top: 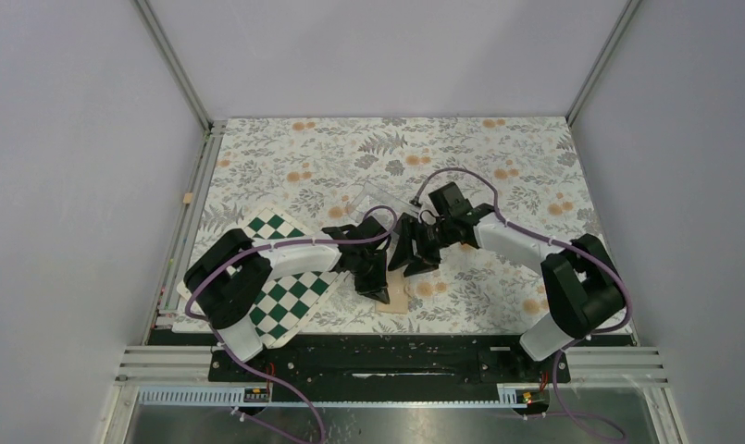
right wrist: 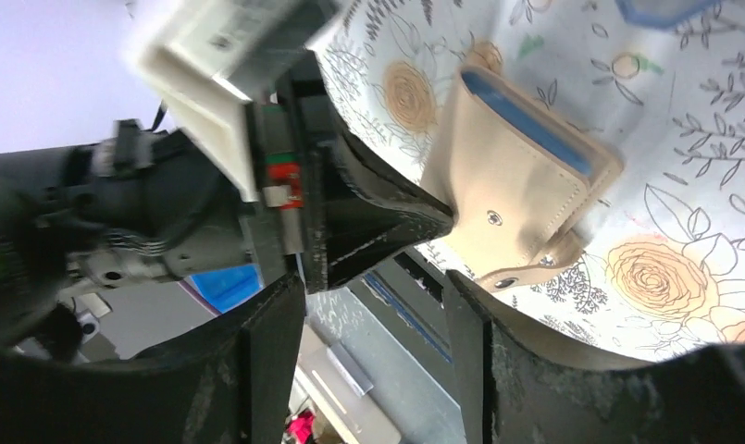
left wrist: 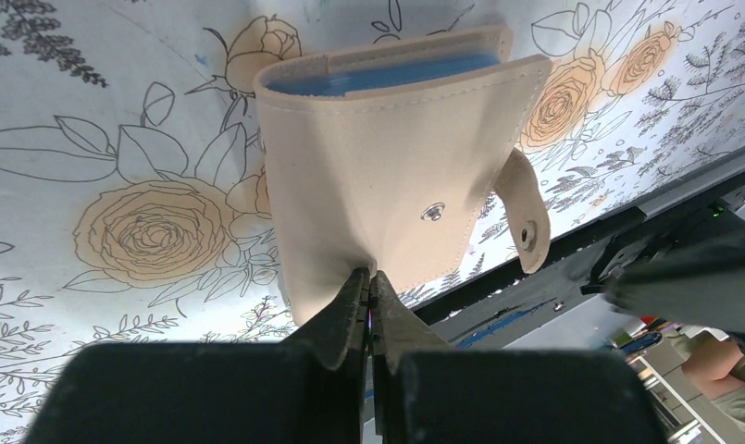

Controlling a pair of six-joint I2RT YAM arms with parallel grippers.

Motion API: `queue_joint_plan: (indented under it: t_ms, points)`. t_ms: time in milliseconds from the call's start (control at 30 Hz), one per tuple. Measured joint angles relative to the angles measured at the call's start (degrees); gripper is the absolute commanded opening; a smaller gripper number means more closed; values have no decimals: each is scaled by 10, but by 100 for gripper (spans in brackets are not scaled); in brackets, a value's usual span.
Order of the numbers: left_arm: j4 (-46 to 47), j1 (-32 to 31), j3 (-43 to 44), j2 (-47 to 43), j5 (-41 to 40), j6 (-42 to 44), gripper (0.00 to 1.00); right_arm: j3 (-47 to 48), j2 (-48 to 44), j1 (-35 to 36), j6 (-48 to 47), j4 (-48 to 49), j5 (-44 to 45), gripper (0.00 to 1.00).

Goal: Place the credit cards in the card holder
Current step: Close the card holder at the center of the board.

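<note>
Left wrist view: left claw [left wrist: 370, 287] pinches the card holder [left wrist: 387, 157] edge.

The left arm [top: 294, 252], a chain of smooth white plastic link shells between bulky matte-black joint housings, matches the right arm [top: 515, 242] in build and colours. A thin purple cable [top: 465, 172] runs in loose loops outside each arm. The left gripper [left wrist: 370, 285] has two matte-black wedge-shaped fingers [left wrist: 342, 314] that taper to thin tips from a broad black block. The right gripper [right wrist: 373, 287] has broader black fingers [right wrist: 274, 351], scuffed with pale grey scratches and specks. Behind the left gripper's fingers is a white boxy housing [right wrist: 202, 83] with a printed grey label, and below it a small red-and-green part [right wrist: 280, 171]. A black box-shaped camera block [top: 448, 198] tops the right wrist.
</note>
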Motion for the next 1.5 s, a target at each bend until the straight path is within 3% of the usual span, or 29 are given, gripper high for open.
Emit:
queue_joint_plan:
  t_ms: [233, 500, 833, 1000, 1267, 1500]
  points:
    - [-2, 0, 1, 0, 0, 2, 0, 28, -11, -25, -33, -36, 20, 49]
    - [-1, 0, 1, 0, 2, 3, 3, 34, 72, -35, -34, -22, 3, 37]
    - [32, 0, 1, -24, 14, -4, 32, 32, 111, -28, -48, 19, 19, 31]
    - [73, 0, 1, -29, 35, -25, 38, 22, 114, -24, -61, 33, 38, 31]
    - [104, 0, 1, -20, 49, -45, 38, 15, 114, -23, -76, 42, 50, 31]
    - [109, 0, 19, 7, 49, -52, 24, 13, 114, -23, -78, 44, 51, 31]
